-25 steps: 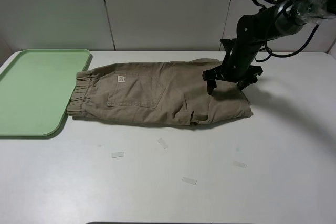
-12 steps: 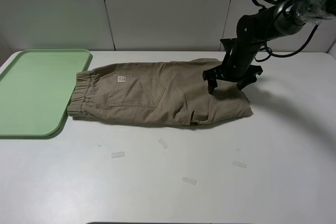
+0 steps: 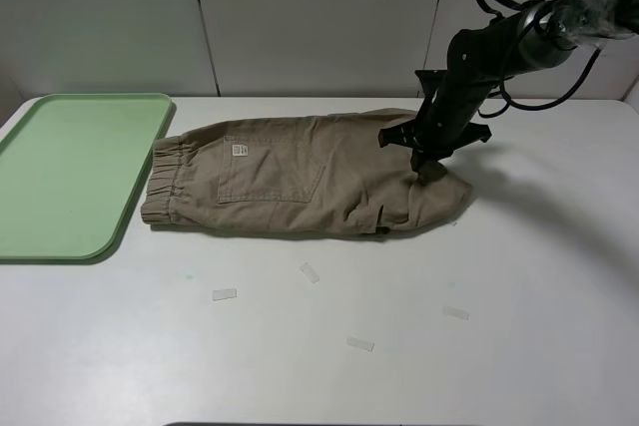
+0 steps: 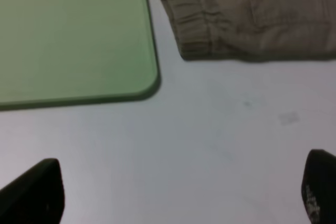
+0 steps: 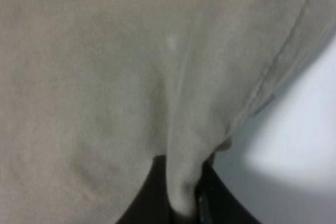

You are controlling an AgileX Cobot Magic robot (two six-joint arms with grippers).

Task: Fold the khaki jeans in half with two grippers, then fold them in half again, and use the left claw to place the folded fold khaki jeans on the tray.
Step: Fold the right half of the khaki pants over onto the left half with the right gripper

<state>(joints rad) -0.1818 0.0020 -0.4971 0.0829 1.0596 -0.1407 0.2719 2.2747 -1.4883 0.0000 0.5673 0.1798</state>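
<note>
Right claw (image 3: pixel 427 160): clenched on a raised pinch of the jeans (image 3: pixel 300 179) at their leg end. In the right wrist view a ridge of khaki cloth runs down between the two black fingers (image 5: pixel 149 200) and is gripped there. From this claw the jeans stretch away flat across the table (image 3: pixel 519 276). A patch pocket with a small white label faces up. The gathered waistband (image 3: pixel 160 179) lies at the end farthest from the claw, just beside the long edge of the green tray (image 3: pixel 70 172).

Left claw (image 4: pixel 181 192): released, its fingers (image 4: pixel 34 192) set wide apart over bare table and holding nothing. Ahead of it lie the tray's rounded corner and the waistband, with a narrow strip of table between the two.

Several pale strips (image 3: pixel 225 294) lie on the table beside the jeans, well apart from the right claw.
</note>
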